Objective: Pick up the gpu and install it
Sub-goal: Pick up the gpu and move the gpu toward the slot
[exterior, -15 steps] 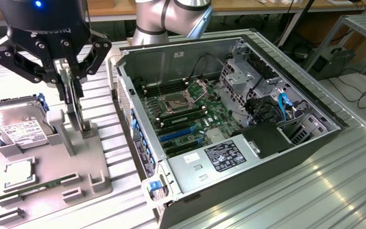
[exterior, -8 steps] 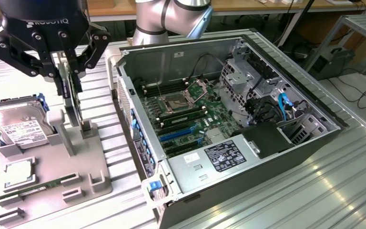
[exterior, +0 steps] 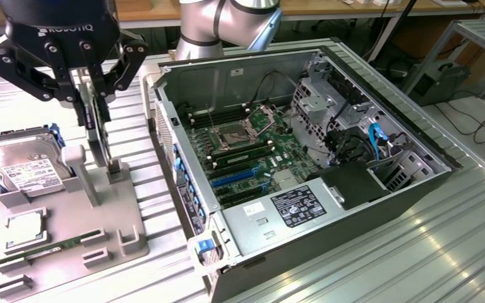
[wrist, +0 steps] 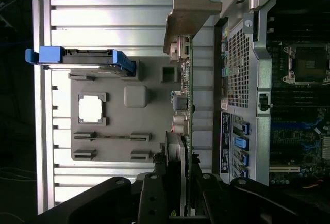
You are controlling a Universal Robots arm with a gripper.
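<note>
We see the ribbed metal counter (exterior: 444, 252) carrying an open computer case (exterior: 327, 268), with a grey holder (exterior: 116, 233) on the exterior view's left. Over the holder, the gripper (exterior: 95, 104) has its jaws narrow, clamped on the gpu (exterior: 101, 142), which stands upright on edge just beside the case.

The pincer (exterior: 96, 100) points straight down, fingers clamped narrowly together.

gpu (exterior: 99, 136) 1 | hard drive (exterior: 23, 167) 1 | memory stick (exterior: 45, 250) 1 | case (exterior: 369, 233) 1
</note>
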